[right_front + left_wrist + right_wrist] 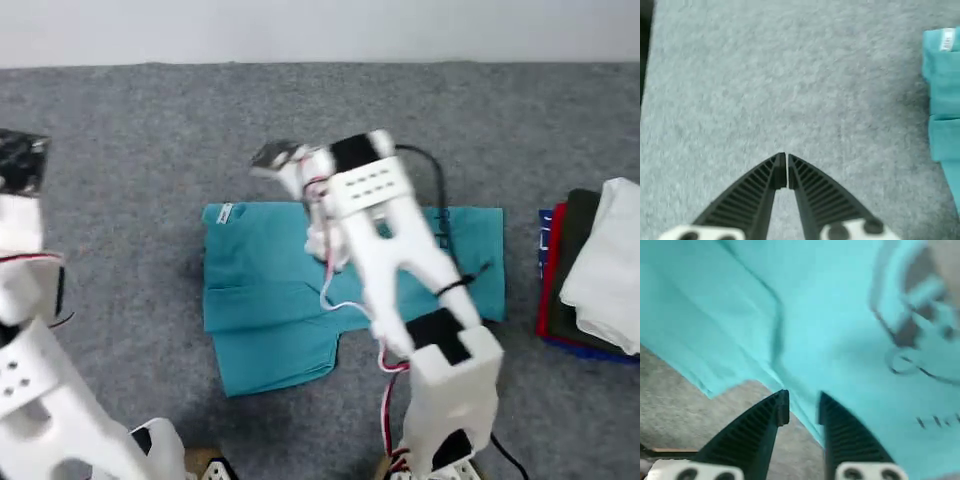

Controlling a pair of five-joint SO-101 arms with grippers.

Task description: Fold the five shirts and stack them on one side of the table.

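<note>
Teal shirt (262,300), partly folded, lies flat in the middle of the grey tabletop (130,130), and a stack of folded shirts (590,265) sits at the right edge. The right gripper (802,407) hangs over the shirt's hem with its jaws a narrow gap apart and empty, while the left gripper (786,165) is closed on nothing above bare tabletop beside the shirt. The fold would likely go best if the right gripper pinched the hem cleanly at a corner while the left took the matching corner, keeping the crease straight.

Teal cotton shirt (262,300) lies partly folded in the middle.
Folded white, dark, red and blue shirts (600,265) sit stacked at three o'clock.
</note>
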